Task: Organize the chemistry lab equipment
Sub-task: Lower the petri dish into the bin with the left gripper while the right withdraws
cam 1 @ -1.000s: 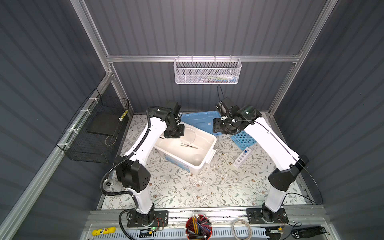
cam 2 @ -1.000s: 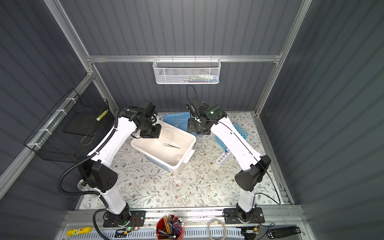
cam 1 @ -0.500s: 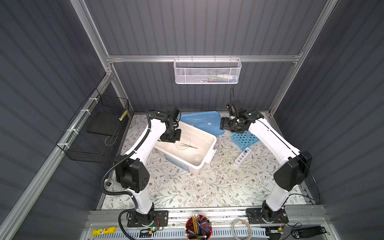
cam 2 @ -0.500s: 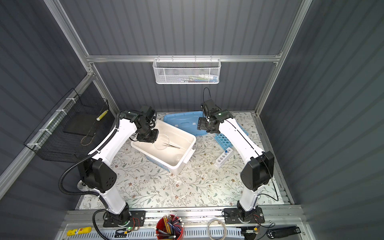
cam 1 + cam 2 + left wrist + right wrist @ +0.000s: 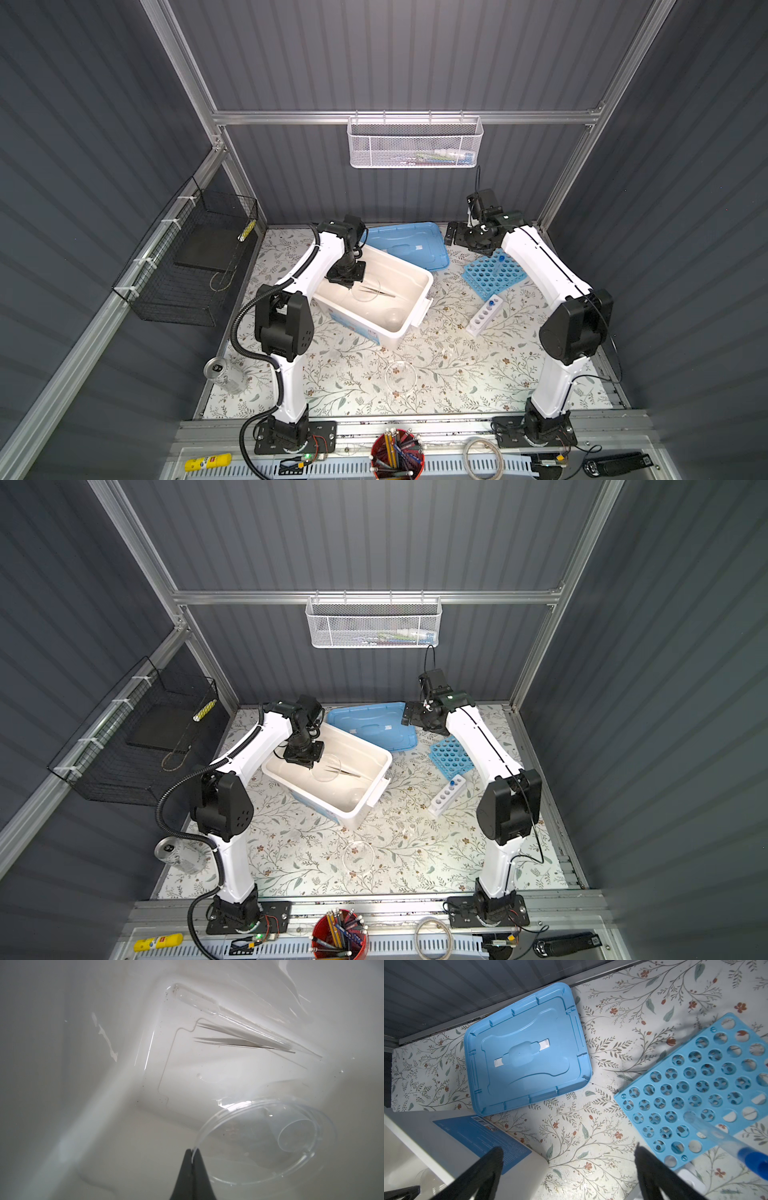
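While the left gripper (image 5: 192, 1150) pinches the thin rim of a clear round dish (image 5: 239, 1157), its dark fingers almost together on the edge, the dish hangs tilted inside the white bin (image 5: 419, 291). Seen through the dish, a small clear vessel (image 5: 295, 1134) lies on its side on the bin floor. Thin dark tweezers (image 5: 239, 1043) and a clear pipette (image 5: 207, 1004) lie side by side on that floor, apart from the dish. A second clear dish (image 5: 401, 377) sits on the floral mat (image 5: 457, 374) toward the front, well away from the bin.

In both top views the left arm bends at the elbow and points its wrist down into the bin. The right arm stretches toward the back wall. The right gripper (image 5: 568, 1151) is spread wide and empty above the mat, between the blue lid (image 5: 525, 1053) and the blue rack (image 5: 695, 1076), where a blue-capped test tube (image 5: 716, 1136) leans.

A second earlier the right gripper hung nearer the bin with narrower fingers, and the left gripper sat higher by the bin's back rim.
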`<state>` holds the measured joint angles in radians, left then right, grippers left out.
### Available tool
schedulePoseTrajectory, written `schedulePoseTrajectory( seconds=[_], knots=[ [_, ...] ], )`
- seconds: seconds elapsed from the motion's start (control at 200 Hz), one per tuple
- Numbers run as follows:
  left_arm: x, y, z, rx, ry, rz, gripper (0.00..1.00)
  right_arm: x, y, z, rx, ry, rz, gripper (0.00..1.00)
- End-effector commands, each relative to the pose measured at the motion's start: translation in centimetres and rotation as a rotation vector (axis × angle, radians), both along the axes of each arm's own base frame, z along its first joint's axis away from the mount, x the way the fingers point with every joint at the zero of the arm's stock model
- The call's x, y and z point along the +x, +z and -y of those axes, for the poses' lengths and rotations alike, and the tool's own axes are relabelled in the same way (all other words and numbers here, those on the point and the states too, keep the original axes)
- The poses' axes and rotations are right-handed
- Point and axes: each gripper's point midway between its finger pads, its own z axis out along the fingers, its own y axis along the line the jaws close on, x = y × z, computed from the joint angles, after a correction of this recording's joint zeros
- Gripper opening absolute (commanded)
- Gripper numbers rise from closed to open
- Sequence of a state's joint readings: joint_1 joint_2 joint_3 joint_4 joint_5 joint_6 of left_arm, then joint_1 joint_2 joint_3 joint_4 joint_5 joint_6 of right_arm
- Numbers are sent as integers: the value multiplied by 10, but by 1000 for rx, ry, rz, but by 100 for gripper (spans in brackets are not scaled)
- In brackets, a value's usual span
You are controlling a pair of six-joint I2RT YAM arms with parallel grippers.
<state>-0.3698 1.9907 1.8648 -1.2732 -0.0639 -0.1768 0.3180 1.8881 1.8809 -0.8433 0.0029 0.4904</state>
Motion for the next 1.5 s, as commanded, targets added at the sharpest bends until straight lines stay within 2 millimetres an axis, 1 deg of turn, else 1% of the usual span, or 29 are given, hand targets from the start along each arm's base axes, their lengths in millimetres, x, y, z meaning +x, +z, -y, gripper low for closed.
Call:
schedulePoseTrajectory(
  seconds=[0.0,0.115,0.19,0.32,0.435,0.555,0.946,1.041,1.116,1.496],
  knots=[
    [-2,-2,-8,17,28,13,0,6,6,2,19,31,23,99],
    [-6,-17,-9,24,36,-5,0,8,-4,8,27,27,9,99],
    [-7,-25,-9,23,47,-8,0,8,-3,10,25,27,11,99],
    [-4,-30,-7,22,53,-14,0,13,6,14,39,27,27,99],
    [-4,-41,-7,34,46,-43,0,17,4,18,34,23,17,99],
    [-5,-49,-7,43,33,-65,0,18,2,19,34,21,10,99],
    [3,-64,-4,43,25,-69,0,25,1,20,33,21,6,99],
    [2,-72,-4,48,23,-82,0,25,2,21,29,21,5,99],
    [4,-76,-6,54,25,-82,0,25,3,21,24,23,6,99],
    [7,-87,4,10,31,-87,0,19,4,26,5,27,-7,99]
  ],
)
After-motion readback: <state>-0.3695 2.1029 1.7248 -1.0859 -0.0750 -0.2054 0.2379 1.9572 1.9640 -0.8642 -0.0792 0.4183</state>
